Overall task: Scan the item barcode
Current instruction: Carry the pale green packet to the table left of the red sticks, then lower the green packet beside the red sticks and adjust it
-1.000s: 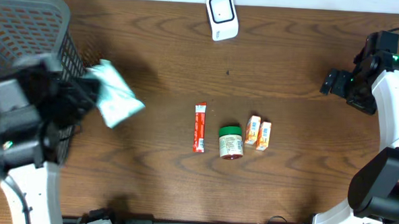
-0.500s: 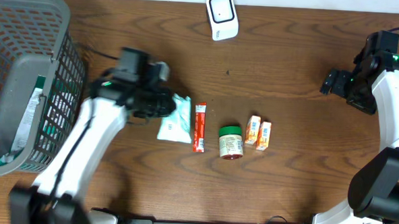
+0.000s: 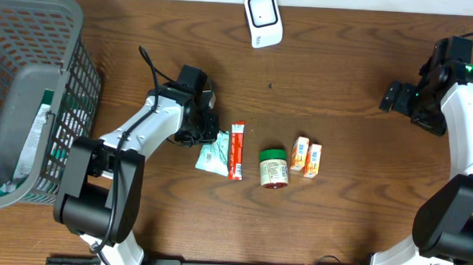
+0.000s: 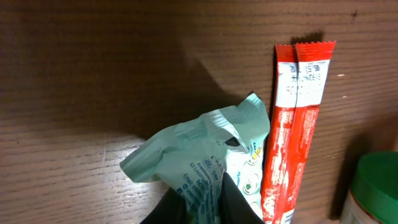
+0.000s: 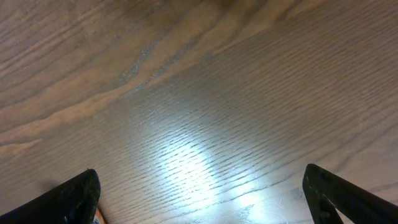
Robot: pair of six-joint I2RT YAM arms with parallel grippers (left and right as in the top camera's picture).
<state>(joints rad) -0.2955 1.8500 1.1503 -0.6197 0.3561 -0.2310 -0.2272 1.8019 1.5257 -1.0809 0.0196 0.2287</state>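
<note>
Pinching mint-green crinkly plastic pouch [image 4: 205,155] w/ left gripper [image 4: 199,206], jaws nearly together on its upper part. Resting pouch on brown wooden table [image 3: 344,225] approx mid-table, right edge touching or just beside long red foil sachet stick [image 4: 292,124]; can't tell which. Hovering right gripper [image 5: 202,196] over bare wood at far right w/ jaws wide apart, holding nothing.

Step in hand, by the look of it: item brought from basket, being set down on table; white rounded barcode scanner [image 3: 263,19], sitting well apart at the table's far edge. Seeing small print on pouch in wrist view, but no clear barcode; may be on the underside.

Next move prob needs: open jaws, leave pouch on table beside the red stick.

Also on table, to leave alone: green-lidded glass jar [image 3: 273,168], two small orange-and-white cartons [image 3: 306,157], grey plastic mesh basket [image 3: 82,86] at left.
</note>
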